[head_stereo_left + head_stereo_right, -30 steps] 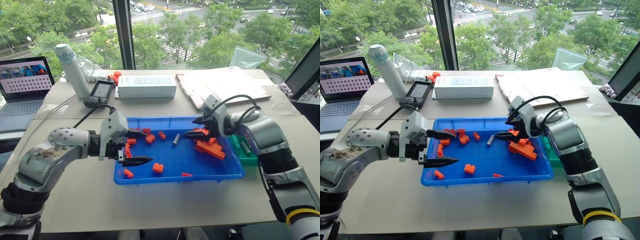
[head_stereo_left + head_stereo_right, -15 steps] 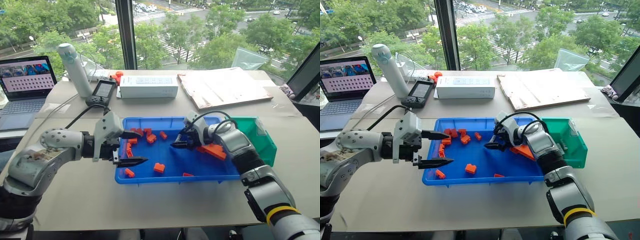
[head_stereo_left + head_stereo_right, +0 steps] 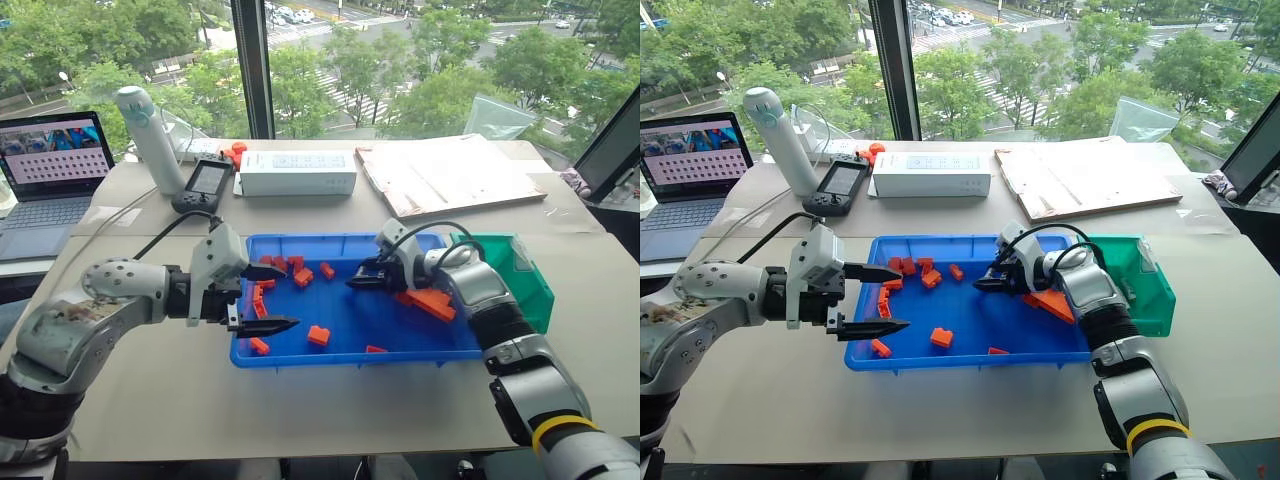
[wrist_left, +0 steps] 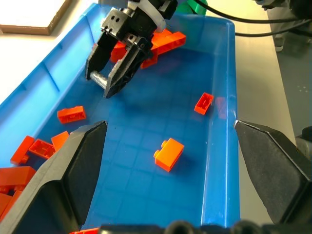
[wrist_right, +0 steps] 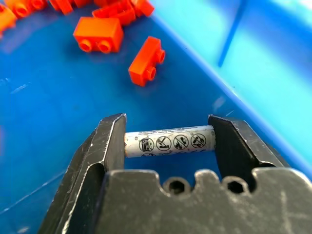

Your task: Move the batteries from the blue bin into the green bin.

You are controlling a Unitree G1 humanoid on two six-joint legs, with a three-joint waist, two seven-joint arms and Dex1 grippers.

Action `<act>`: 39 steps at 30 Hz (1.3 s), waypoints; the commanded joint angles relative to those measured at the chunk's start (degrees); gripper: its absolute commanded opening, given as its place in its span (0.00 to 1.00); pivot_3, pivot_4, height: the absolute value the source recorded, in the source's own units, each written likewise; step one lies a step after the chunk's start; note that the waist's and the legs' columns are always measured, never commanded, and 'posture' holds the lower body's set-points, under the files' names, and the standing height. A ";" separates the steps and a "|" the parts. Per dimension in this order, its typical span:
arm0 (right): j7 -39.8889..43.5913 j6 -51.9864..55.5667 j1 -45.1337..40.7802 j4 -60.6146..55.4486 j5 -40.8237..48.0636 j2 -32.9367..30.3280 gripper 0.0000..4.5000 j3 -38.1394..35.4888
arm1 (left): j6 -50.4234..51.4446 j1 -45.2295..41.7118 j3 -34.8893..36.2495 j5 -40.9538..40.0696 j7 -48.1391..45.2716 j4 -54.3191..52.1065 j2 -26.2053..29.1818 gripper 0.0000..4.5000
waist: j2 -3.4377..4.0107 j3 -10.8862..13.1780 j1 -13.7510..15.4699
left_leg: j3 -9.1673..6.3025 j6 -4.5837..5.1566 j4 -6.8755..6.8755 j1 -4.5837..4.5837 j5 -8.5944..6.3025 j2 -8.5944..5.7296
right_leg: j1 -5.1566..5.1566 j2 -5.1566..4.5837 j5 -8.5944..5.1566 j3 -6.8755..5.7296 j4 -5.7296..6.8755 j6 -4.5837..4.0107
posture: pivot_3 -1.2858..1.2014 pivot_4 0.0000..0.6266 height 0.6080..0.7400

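- One battery (image 5: 169,142) was pinched end to end between the two fingers of the right gripper (image 3: 357,280), low over the floor of the blue bin (image 3: 300,358).
- The left gripper (image 3: 272,297) hung over the bin's left end, its two fingers spread wide, holding nothing.
- One green bin (image 3: 528,285) stood just beside the blue bin's right end.
- Orange bricks (image 3: 318,335) lay scattered inside the blue bin.

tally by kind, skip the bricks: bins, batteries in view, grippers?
Bins: 2, the blue bin and the green bin
Batteries in view: 2, the battery clamped end to end in the right gripper and one in the green bin
Grippers: 2, the right gripper and the left gripper, which is open over the blue bin
Total: 6
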 commanded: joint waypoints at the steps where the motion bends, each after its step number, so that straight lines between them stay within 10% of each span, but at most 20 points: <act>1: 2.64 4.48 -1.16 -8.80 4.84 -8.85 0.55 -8.85 | -0.59 -3.05 1.47 -2.46 -0.09 0.66 -2.09 1.00 | 0.00 0.00 0.26 | -0.01 0.00 0.00 0.03 0.00 0.00 | 0.03 0.00 0.00 -0.01 -0.02 0.00 | 0.52 0.24 0.97; 12: 1.80 1.28 10.16 -4.98 1.02 -29.92 0.55 -16.07 | -7.19 -13.75 2.25 -0.48 7.06 9.38 -15.92 1.00 | -0.08 0.00 0.39 | 0.09 0.12 0.06 0.08 -0.04 -0.04 | 0.17 -0.07 0.05 0.07 -0.24 0.07 | 0.52 0.24 0.97; 20: -1.38 4.30 15.00 -2.46 2.69 -28.00 0.55 -17.70 | -7.80 -13.56 1.10 1.41 9.33 8.55 -18.25 1.00 | -0.06 0.01 0.19 | 0.11 0.54 0.08 0.10 0.24 -0.07 | 0.13 -0.04 0.07 0.21 -0.09 0.13 | 0.52 0.24 0.97; 25: -3.00 2.38 13.89 -1.50 1.36 -27.82 0.97 -16.29 | -10.61 -11.87 -0.44 5.65 9.36 8.62 -17.07 1.00 | -0.06 0.01 0.38 | 0.11 0.52 0.09 0.10 0.23 -0.09 | 0.15 -0.05 0.07 0.20 -0.12 0.14 | 0.52 0.24 0.97; 39: -4.21 0.83 19.66 -21.70 17.91 -19.65 0.99 -30.88 | -10.67 -1.03 9.26 10.24 18.02 7.67 -14.18 1.00 | -0.06 0.00 0.67 | 0.04 0.50 0.03 0.10 0.23 -0.03 | 0.17 0.01 0.09 0.17 -0.13 0.16 | 0.52 0.24 0.97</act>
